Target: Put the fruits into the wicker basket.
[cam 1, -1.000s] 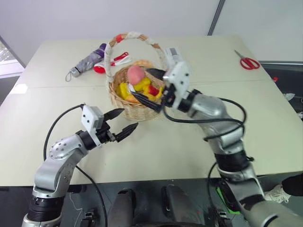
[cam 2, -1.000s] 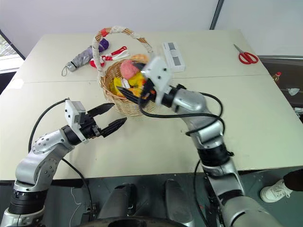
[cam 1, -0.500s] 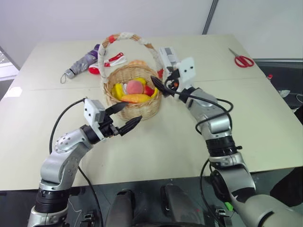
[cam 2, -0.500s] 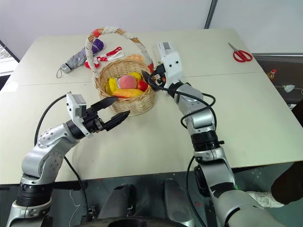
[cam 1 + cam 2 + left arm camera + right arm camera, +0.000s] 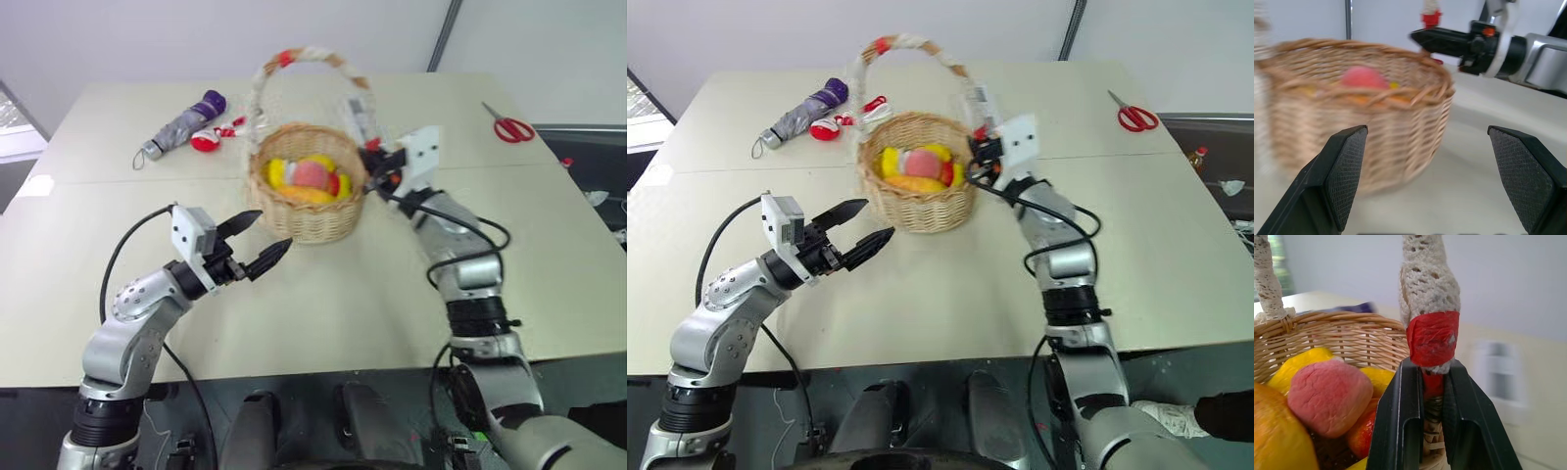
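The wicker basket, heaped with yellow and red fruits and a pink peach, sits mid-table, having slid toward the robot's right within the past second. The right gripper, which hung open over the fruit a second ago, is now clenched on the cloth-wrapped handle at its base. The left gripper hovers released just beside the basket. No fruit lies on the table, so loading appears complete.

We see a cream table filling most of the frame. On it sit 1 wicker basket at upper center, 1 folded umbrella at upper left, and red-handled scissors at upper right.
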Controlling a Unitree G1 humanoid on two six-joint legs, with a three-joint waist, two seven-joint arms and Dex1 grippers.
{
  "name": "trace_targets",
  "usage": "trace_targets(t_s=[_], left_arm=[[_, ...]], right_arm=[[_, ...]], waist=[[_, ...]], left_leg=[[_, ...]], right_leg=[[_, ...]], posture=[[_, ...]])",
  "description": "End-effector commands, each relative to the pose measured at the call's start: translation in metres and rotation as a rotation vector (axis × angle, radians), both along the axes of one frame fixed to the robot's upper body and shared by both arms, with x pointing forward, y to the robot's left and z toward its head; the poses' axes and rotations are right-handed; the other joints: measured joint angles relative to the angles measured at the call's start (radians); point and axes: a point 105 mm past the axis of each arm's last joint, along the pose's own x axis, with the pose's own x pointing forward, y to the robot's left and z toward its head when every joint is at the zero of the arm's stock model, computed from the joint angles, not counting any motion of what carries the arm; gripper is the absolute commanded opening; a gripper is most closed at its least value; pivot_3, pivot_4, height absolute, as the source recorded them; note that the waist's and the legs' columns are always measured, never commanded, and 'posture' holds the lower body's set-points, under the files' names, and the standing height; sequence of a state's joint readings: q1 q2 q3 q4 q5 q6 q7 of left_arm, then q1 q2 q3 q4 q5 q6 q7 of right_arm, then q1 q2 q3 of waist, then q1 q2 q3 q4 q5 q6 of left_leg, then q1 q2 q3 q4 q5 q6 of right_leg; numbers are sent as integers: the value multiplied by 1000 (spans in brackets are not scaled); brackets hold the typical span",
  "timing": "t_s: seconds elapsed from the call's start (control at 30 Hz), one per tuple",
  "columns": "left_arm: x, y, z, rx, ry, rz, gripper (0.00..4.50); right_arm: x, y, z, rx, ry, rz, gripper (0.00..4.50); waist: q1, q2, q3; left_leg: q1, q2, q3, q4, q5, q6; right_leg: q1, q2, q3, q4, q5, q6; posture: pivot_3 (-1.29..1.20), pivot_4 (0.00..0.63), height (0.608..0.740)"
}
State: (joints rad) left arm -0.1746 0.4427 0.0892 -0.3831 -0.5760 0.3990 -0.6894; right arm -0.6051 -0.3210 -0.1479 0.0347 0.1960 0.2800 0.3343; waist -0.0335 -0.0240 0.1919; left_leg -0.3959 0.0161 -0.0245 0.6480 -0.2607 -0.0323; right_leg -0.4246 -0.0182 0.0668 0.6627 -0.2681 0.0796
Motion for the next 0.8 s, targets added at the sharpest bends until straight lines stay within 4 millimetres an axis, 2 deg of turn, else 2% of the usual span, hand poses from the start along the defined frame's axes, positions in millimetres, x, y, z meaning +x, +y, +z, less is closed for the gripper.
trace_targets(t_s=[0.03,0.1,0.23,0.37,0.57,0.67,0.73,0.8], left_arm=[[1,-11,7,3,-51,-49,4234],[3,-17,9,0,-66,-73,4234],[6,-35,14,-28,-87,-141,4234],[7,-46,16,-32,-95,-180,4234],[9,-45,13,-24,-88,-173,4234],[12,-37,9,-12,-71,-139,4234],[19,-19,-1,17,-36,-53,4234],[24,-1,-11,48,-11,32,4234]], right_arm=[[-17,-58,29,15,-118,-201,42],[-21,-85,22,15,-101,-299,42],[-27,-120,4,19,-63,-456,42],[-31,-133,-3,43,-50,-522,42],[-46,-142,5,11,-79,-524,2872],[-59,-153,5,-19,-74,-518,2872],[-75,-163,-3,-49,-34,-474,2872],[-86,-157,-12,-52,15,-366,2872]], waist=[[-1,0,0],[-1,0,0],[-16,0,0],[-25,2,1],[-18,2,1],[-10,2,1],[-6,2,1],[-6,2,1]], left_leg=[[0,0,0,0,0,0],[0,-1,1,0,0,0],[2,0,5,0,0,0],[4,1,6,-1,0,0],[3,2,6,0,0,0],[3,1,6,0,0,0],[3,1,6,0,0,0],[3,1,6,-1,0,1]], right_leg=[[0,0,0,0,0,0],[0,0,0,0,0,0],[0,3,2,0,0,0],[0,5,5,2,0,0],[0,5,5,1,0,0],[0,5,5,1,0,0],[0,5,5,0,0,0],[1,5,5,0,-1,1]], posture=[[0,150,740],[0,150,740],[0,150,740],[0,150,740],[0,150,740],[0,150,740],[0,150,740],[0,150,740]])
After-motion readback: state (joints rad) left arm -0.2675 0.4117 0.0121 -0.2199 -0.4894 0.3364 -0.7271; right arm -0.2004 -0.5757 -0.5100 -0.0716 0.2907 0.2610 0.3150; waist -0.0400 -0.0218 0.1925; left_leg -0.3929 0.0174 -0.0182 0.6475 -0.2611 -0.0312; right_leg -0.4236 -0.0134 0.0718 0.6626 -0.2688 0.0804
